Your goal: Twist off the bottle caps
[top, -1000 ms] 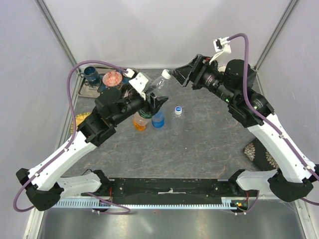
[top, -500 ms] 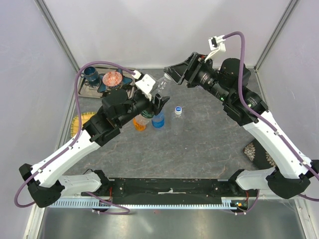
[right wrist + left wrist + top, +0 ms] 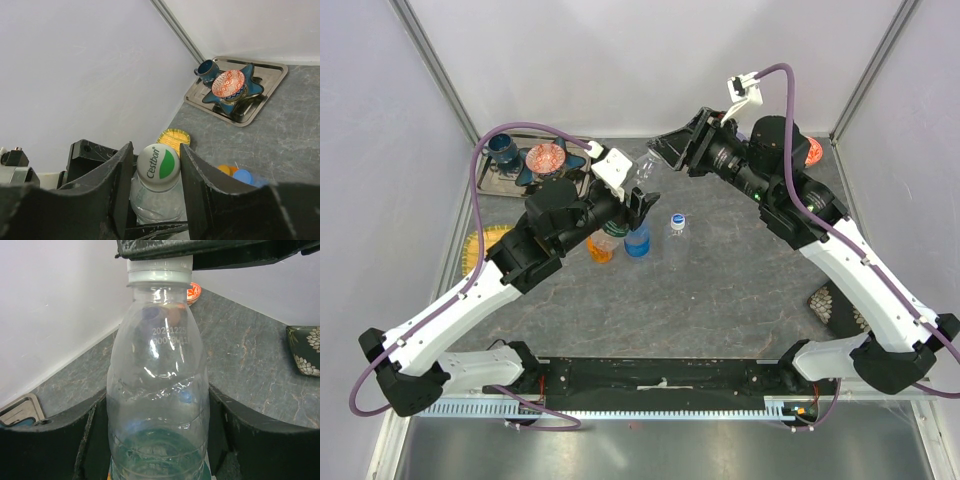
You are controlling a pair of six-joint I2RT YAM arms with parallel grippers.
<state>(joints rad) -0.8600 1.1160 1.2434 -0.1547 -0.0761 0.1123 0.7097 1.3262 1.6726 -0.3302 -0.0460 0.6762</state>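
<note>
Clear ribbed plastic bottle (image 3: 157,390) has a white round screw cap (image 3: 158,167) with a green leaf logo on it. Grey marbled stone surface (image 3: 720,290). Orange-red bowl with a white lattice pattern (image 3: 228,83), dark blue star-shaped dish (image 3: 252,85), silver metal tray (image 3: 274,72), plus a yellow scalloped disc (image 3: 173,137).

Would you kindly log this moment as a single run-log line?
stage: cap unscrewing | left gripper: shut on clear bottle | right gripper: closing on its cap | standing: orange bottle, blue bottle, second clear bottle
</note>
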